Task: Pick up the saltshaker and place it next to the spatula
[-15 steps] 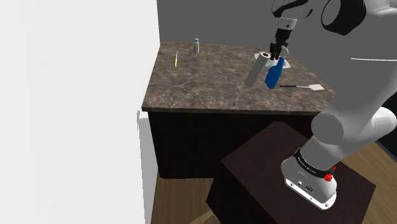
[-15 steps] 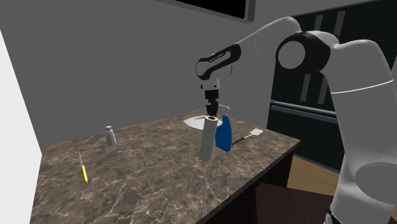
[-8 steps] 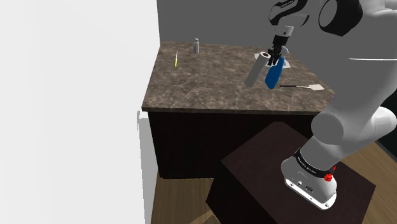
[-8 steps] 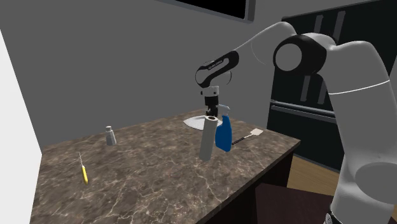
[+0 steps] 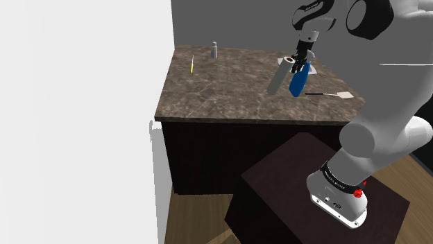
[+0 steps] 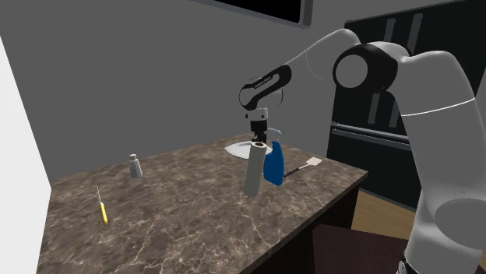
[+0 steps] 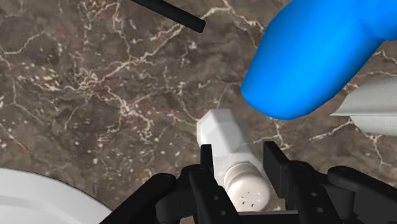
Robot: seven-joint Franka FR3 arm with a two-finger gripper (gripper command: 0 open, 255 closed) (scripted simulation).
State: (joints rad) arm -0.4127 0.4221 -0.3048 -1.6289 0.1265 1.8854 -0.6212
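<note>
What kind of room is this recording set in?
Probably a kitchen: a dark stone-patterned counter carries a spatula, a white plate and a shaker, with a blue spray bottle beside them.

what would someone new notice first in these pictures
Probably the bright blue spray bottle near the middle of the dark veined countertop, right beside a tall pale cylinder. After that, the big white arm reaching in from the second exterior view's right, with its black gripper straddling a white saltshaker next to the bottle.
</note>
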